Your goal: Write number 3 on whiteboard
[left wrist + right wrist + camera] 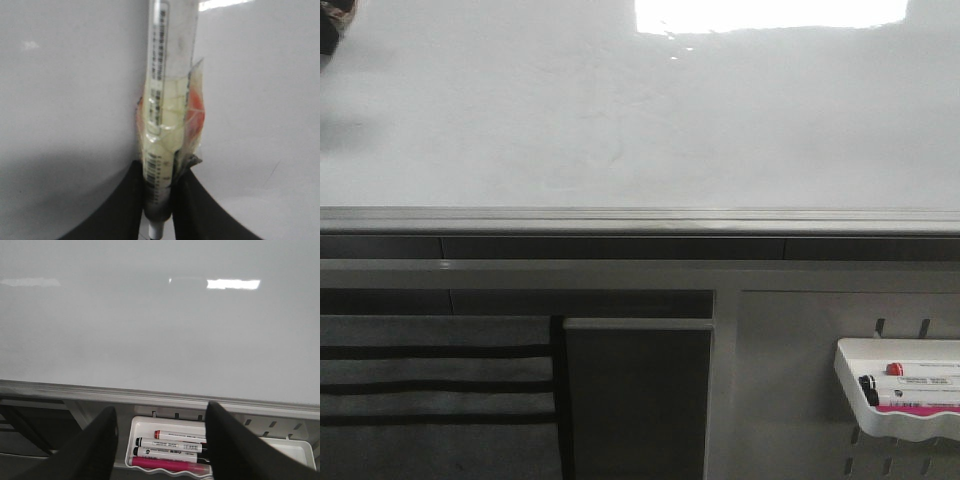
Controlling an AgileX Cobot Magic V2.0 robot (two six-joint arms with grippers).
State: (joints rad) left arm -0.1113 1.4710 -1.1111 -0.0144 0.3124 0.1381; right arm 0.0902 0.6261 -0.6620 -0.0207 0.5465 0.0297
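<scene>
The left gripper [158, 187] squeezes a taped-up marker [165, 125] over the blank whiteboard [620, 130], the right gripper [160, 440] hangs wide open, and a tilted pen could slip and smear

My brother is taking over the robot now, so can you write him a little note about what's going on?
Left gripper: shut on a marker wrapped in tape, pointing toward the whiteboard.
Right gripper: open, holding nothing, above the marker tray, which holds more markers.
Done: marker is in hand.
Left: the number 3. No ink shows on the board in any view, so the whole digit is yet to be written.
</scene>
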